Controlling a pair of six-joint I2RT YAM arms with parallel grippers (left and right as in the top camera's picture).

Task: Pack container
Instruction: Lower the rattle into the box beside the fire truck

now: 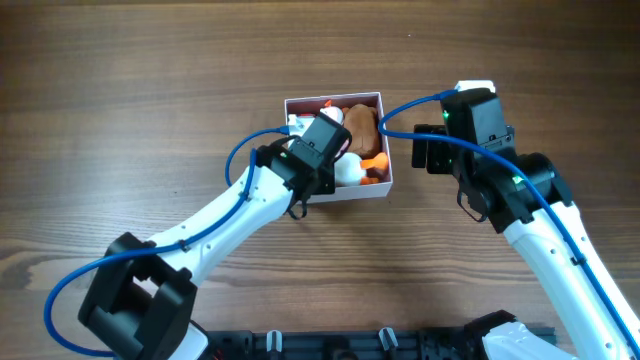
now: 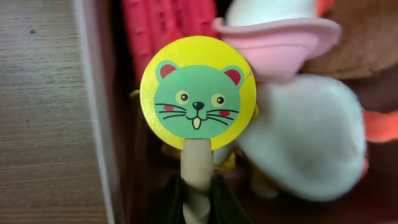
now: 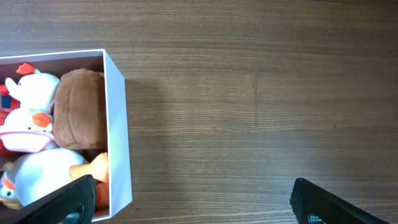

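The container (image 1: 389, 150), a square white-walled box, sits mid-table and holds a brown plush (image 1: 362, 128), a white duck plush (image 1: 348, 168) and other toys. My left gripper (image 2: 198, 205) is over the box's left part, shut on the pale wooden stick of a yellow disc with a green mouse face (image 2: 198, 99). The disc hangs inside the box by its left wall (image 2: 93, 93), above a red ribbed toy (image 2: 168, 25) and beside the white plush (image 2: 305, 143). My right gripper (image 3: 193, 202) is open and empty, just right of the container's wall (image 3: 118, 124).
Bare wooden tabletop (image 1: 150, 90) surrounds the box. The right arm (image 1: 480, 140) stands close to the box's right side. A black rail (image 1: 380, 345) runs along the front edge.
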